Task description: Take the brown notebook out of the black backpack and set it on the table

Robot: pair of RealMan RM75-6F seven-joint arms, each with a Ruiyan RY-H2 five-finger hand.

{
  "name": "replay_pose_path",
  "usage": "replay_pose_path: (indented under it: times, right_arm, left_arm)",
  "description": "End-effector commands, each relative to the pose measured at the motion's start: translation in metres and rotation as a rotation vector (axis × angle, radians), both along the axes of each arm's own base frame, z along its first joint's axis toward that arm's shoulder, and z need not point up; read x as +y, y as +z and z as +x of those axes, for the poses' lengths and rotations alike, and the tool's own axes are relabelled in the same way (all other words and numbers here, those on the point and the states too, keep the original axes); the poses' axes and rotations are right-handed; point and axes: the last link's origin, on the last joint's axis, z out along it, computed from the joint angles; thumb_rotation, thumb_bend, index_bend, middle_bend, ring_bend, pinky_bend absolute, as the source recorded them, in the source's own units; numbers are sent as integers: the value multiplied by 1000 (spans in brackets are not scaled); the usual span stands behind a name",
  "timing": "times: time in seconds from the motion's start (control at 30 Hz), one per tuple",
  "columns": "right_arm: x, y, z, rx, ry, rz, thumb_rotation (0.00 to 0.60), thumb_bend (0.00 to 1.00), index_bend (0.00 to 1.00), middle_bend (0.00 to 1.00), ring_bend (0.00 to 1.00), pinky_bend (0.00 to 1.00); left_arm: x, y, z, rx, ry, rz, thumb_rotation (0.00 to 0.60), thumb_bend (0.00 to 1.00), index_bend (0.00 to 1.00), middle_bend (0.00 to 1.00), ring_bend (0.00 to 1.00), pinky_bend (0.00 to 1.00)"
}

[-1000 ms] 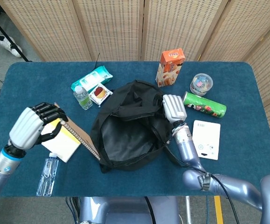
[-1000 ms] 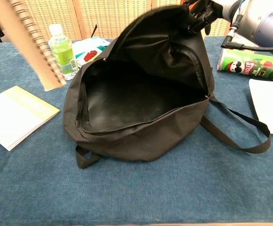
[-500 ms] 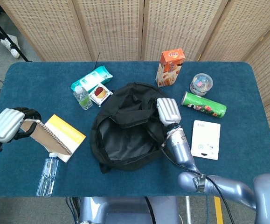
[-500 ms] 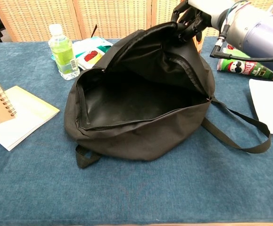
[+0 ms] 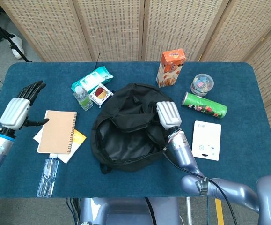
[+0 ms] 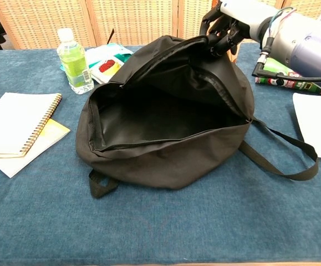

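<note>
The brown spiral notebook (image 5: pixel 57 131) lies flat on the table, resting partly on a yellow-and-white booklet (image 5: pixel 76 139); the chest view shows the notebook (image 6: pixel 17 123) at the far left. My left hand (image 5: pixel 18 109) hovers just left of it, fingers spread, holding nothing. The black backpack (image 5: pixel 128 126) sits mid-table with its mouth gaping and its inside (image 6: pixel 160 119) bare. My right hand (image 5: pixel 168 115) grips the backpack's upper rim at its right side, where its curled fingers (image 6: pixel 222 29) hold the fabric up.
A small green-label bottle (image 5: pixel 83 98), a wipes pack (image 5: pixel 92 78) and a snack packet (image 5: pixel 100 94) lie behind the bag. An orange carton (image 5: pixel 170 68), a green chips can (image 5: pixel 205 104), a clear jar (image 5: pixel 202 84) and a white card (image 5: pixel 207 139) stand right. A water bottle (image 5: pixel 47 176) lies front left.
My left hand carried the notebook left and down, laid it flat on the booklet, then let go and opened. The right hand lowered the backpack rim slightly.
</note>
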Motion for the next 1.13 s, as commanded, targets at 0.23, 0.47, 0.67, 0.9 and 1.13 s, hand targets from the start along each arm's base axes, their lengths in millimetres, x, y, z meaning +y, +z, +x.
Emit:
replay_pose_path:
  times: [0.23,0.47,0.67,0.9,1.13]
  right_arm:
    - [31,11,-9,88,182,183,600,0,206,99,41,231]
    - [64,63,-54,333,490,112,600,0,165,2,0,136]
    - [83,105,-102,505,650,-28,600,0,165,2,0,136]
    - [97,141,-165,580,558,-189,600,0,165,2,0,136]
    - [126,154,-218,503,304,-266,600,0,165,0,0,87]
  left_arm:
    - [-26,15,-3,-16,-32,50,600,155,0,0,0,0]
    - [-56,14,-12,-10,-15,98,600,180,0,0,0,0]
    - [-81,12,-21,-1,33,135,600,192,0,0,0,0]
    - [-119,6,-39,4,134,159,600,197,0,0,0,0]
    - [-153,0,-60,7,230,166,600,217,0,0,0,0]
